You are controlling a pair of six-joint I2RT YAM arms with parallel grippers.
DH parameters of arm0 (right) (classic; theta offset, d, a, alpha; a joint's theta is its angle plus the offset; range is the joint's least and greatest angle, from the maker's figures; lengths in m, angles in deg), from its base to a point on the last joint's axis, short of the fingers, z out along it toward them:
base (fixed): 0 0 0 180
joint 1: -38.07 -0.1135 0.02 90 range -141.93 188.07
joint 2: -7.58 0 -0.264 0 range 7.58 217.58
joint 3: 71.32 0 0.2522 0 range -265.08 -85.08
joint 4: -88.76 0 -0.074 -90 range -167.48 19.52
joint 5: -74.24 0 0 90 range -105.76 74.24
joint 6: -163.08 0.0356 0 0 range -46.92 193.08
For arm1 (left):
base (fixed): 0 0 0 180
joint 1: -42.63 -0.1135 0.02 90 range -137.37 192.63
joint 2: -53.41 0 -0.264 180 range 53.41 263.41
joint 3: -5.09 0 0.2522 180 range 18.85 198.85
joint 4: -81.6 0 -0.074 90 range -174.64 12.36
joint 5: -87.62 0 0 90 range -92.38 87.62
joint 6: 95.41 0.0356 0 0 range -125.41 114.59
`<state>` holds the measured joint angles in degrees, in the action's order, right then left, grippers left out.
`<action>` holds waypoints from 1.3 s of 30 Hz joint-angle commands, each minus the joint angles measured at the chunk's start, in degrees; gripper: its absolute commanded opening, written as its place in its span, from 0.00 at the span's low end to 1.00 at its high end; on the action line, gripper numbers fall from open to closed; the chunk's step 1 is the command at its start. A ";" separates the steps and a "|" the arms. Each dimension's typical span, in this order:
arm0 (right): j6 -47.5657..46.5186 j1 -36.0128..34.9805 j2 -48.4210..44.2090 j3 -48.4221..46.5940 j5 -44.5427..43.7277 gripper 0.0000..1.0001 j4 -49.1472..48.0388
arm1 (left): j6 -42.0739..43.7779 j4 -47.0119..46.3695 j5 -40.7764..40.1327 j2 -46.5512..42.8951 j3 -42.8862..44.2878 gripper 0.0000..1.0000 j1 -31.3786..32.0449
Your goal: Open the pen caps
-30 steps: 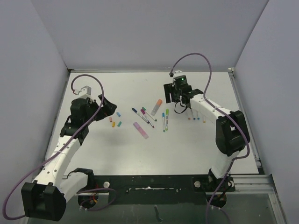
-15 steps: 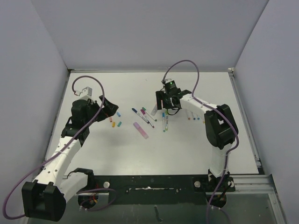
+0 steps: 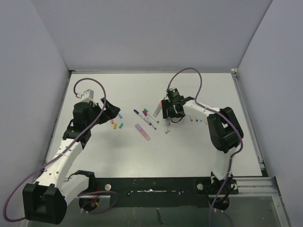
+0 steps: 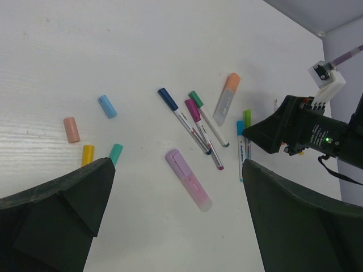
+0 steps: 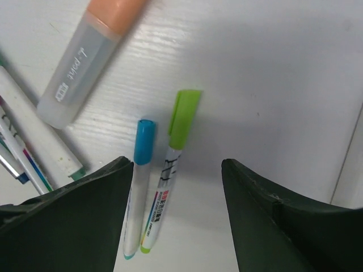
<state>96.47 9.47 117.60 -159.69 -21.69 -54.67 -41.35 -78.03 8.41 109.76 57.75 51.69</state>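
The right gripper (image 3: 168, 115) hangs low over the green pen (image 5: 173, 164), jaws spread wide and empty. The blue pen (image 5: 139, 181) lies just beside the green pen, inside the same gap, so closing here could pinch both barrels or skew the green pen. Its cap (image 5: 185, 109) is on. The right arm reaches forward, wrist pitched down. The left gripper (image 4: 176, 226), also open and empty, hovers well apart from the green pen, nearer the loose caps (image 4: 106, 106).
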 commanded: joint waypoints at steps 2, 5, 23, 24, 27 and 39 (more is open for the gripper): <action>0.61 -0.38 -6.11 2.67 -2.97 0.64 -1.42 | -0.98 -3.97 0.65 -1.58 -0.03 0.98 0.47; 0.27 -0.38 -6.58 3.20 -3.25 0.64 -0.88 | -1.14 -4.06 0.72 -1.37 -0.13 0.98 0.67; -0.45 -0.39 -4.26 3.77 -3.46 0.56 -1.36 | -1.52 -4.48 0.44 -1.42 -0.39 0.98 0.95; -0.52 -0.40 -4.07 3.77 -3.40 0.56 -1.36 | -1.53 -4.50 0.46 -1.29 -0.37 0.98 0.92; -0.51 -0.45 -3.67 3.77 -3.32 0.55 -1.41 | -1.60 -4.50 0.50 -1.34 -0.40 0.98 0.96; -0.72 -0.92 -2.08 4.03 -2.69 0.52 -1.62 | -1.95 -5.11 0.41 -1.21 -0.40 0.98 1.01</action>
<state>96.06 9.21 114.34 -156.15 -24.18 -54.32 -42.75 -78.71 8.54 109.76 56.70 52.35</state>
